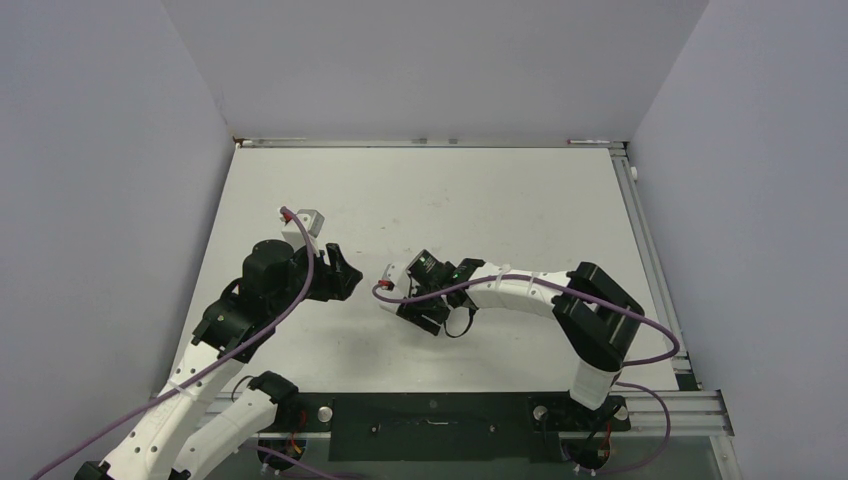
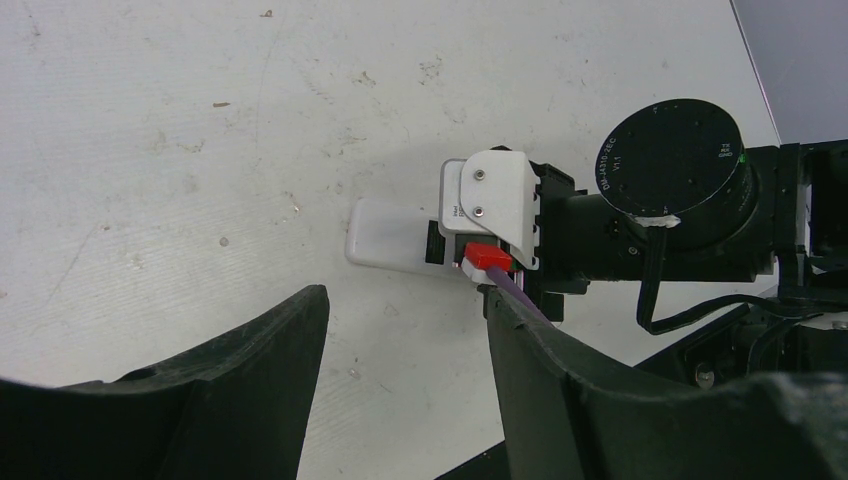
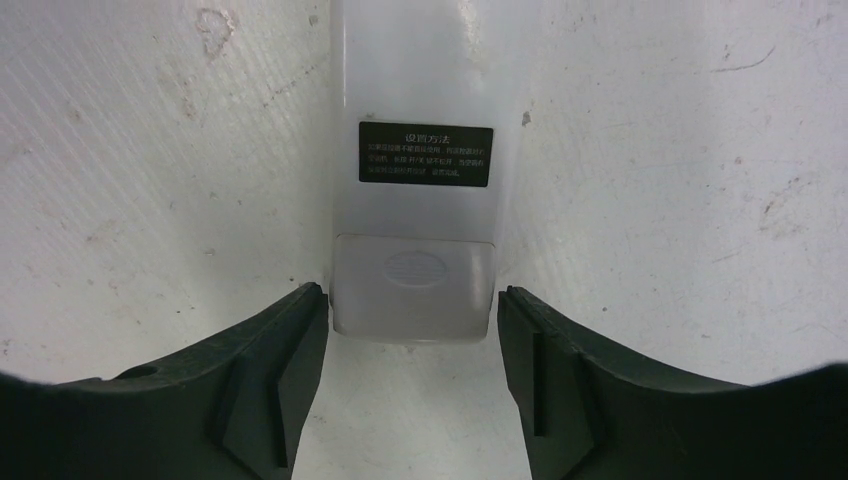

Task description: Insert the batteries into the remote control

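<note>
The remote control [image 3: 415, 180] lies back up between the right gripper [image 3: 412, 310]'s spread jaws; the left gripper [image 2: 405, 310] near it gapes empty; no batteries seen; a crooked squeeze might spin the remote away.

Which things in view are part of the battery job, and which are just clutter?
Job: white rectangular plastic remote control, back up, between the fingers of the right gripper; batteries not in view.
Not job: purple cable; white camera housing with red plug; scuffed white table. All rig, no loose clutter.
</note>
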Robot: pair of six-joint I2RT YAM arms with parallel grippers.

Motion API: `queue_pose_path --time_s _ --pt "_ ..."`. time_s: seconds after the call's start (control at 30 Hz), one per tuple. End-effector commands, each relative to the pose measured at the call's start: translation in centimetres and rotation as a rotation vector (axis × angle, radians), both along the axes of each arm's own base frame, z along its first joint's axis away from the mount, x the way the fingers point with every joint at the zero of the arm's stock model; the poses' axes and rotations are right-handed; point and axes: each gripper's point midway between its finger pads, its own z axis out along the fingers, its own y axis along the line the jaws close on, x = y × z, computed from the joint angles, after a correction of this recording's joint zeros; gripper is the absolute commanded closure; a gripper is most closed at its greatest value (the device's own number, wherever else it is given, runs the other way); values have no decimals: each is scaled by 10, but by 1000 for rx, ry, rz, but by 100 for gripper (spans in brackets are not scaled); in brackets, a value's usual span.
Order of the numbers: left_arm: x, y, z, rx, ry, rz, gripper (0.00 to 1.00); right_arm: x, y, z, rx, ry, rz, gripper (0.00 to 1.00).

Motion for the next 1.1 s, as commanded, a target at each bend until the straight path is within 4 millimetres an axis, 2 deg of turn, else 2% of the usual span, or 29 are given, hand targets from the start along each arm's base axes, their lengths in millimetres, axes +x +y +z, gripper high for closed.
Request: queue_pose_path --time_s 0.0,0.1,0.33,0.87,1.07 --pt "1 -1 4 -2 -20 -7 43 11 17 7 56 -26 -10 33" --pt "1 -1 4 -3 -22 -8 43 11 18 8 56 -28 -9 27" --pt "0 -1 3 -1 -19 -8 44 13 19 17 74 -41 -12 23" --pt "4 0 -5 0 12 10 43 13 7 66 224 -125 -99 21" --pt "6 -2 -8 -14 29 19 43 17 -2 82 281 -143 -217 13"
